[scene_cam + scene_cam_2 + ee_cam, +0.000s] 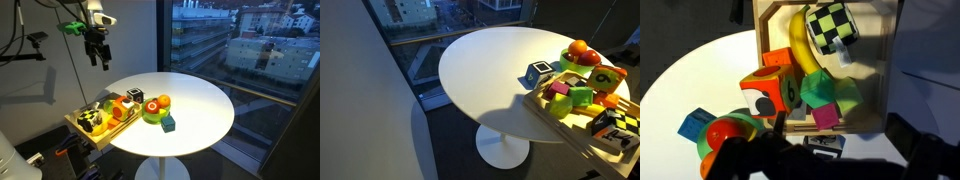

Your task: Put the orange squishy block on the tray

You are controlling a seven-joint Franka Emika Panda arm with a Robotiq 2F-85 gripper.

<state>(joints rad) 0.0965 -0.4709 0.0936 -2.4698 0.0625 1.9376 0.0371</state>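
The orange squishy block [768,92], with dark and pale patches, lies at the end of the light-wood tray [872,60] nearest the green bowl. It also shows in both exterior views [122,108] [607,77]. The tray [88,130] [552,117] holds several toys. My gripper [97,56] hangs high above the tray, well apart from the block. In the wrist view its dark fingers [840,128] frame the bottom edge, spread apart with nothing between them.
A small green bowl [150,118] [568,62] holds a round orange-red toy [161,102] [582,50] [728,130]. A teal cube [168,124] [537,73] [694,124] sits beside it. On the tray are a banana [800,45], a checkered cube [832,25] and green blocks [825,95].
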